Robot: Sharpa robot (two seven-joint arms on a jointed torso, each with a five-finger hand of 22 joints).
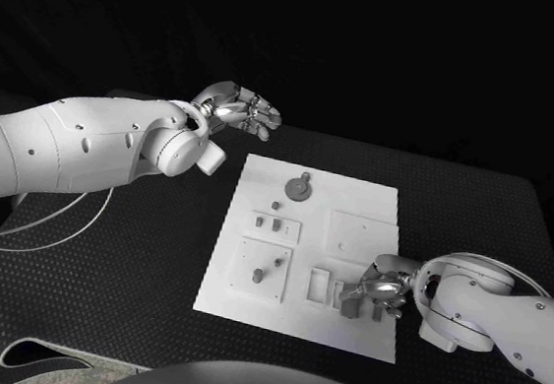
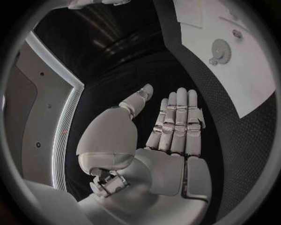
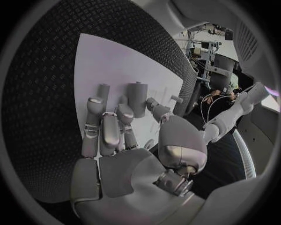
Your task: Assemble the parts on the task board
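Held above the task board (image 1: 358, 266), right robot hand (image 1: 383, 292) touches upright parts (image 3: 137, 97) (grasp unclear); left robot hand (image 1: 241, 109) spread, empty.

White arms (image 1: 69, 147), silver fingers (image 2: 178, 117), thin cables (image 1: 63, 226).

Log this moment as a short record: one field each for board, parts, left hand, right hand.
board: white task board flat in the middle of the black table
parts: round disc part near the board's far end; small pegs on the left side; upright grey pieces near the front right
left hand: left hand raised off the board's far left corner, fingers apart, holding nothing
right hand: right hand low over the board's front right, fingers at the upright grey pieces; whether it grips one cannot be told
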